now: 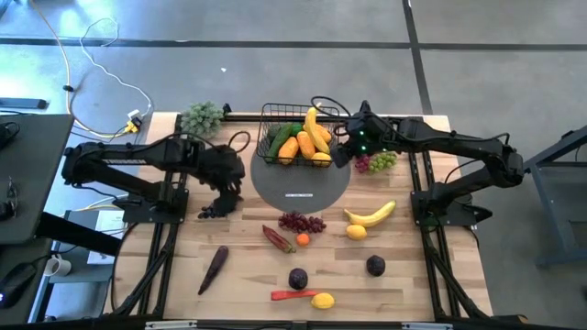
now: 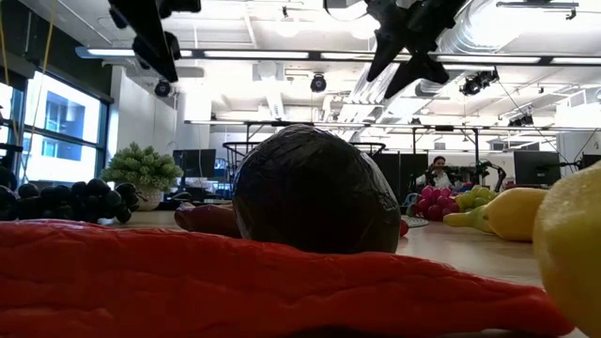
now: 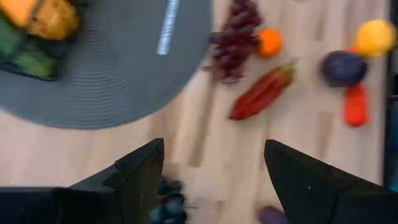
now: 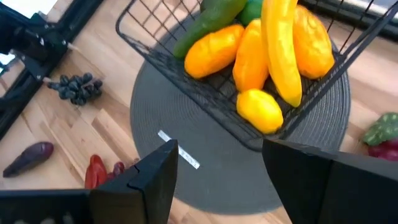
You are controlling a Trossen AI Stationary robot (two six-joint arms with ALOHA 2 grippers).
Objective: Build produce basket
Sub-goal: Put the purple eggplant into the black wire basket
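Observation:
The black wire basket (image 1: 292,137) stands on a grey round disc (image 1: 303,183) at the table's far middle. In it lie a banana (image 4: 281,43), orange pieces (image 4: 214,50), a lemon (image 4: 260,111) and a green cucumber (image 4: 208,22). My left gripper (image 3: 212,146) hangs open above the wood left of the disc, over a bunch of dark grapes (image 3: 166,202) that lies on the table. My right gripper (image 4: 219,149) hangs open over the disc's right part, beside the basket's right end, with nothing between its fingers.
Loose produce lies on the wood nearer the front: red grapes (image 1: 301,222), a small orange (image 1: 303,240), a banana (image 1: 371,214), lemons (image 1: 356,232), plums (image 1: 298,278), an eggplant (image 1: 214,269), red chillies (image 1: 292,295). Red and green grapes (image 1: 376,162) lie right of the basket. A pale-green leafy bunch (image 1: 202,117) sits far left.

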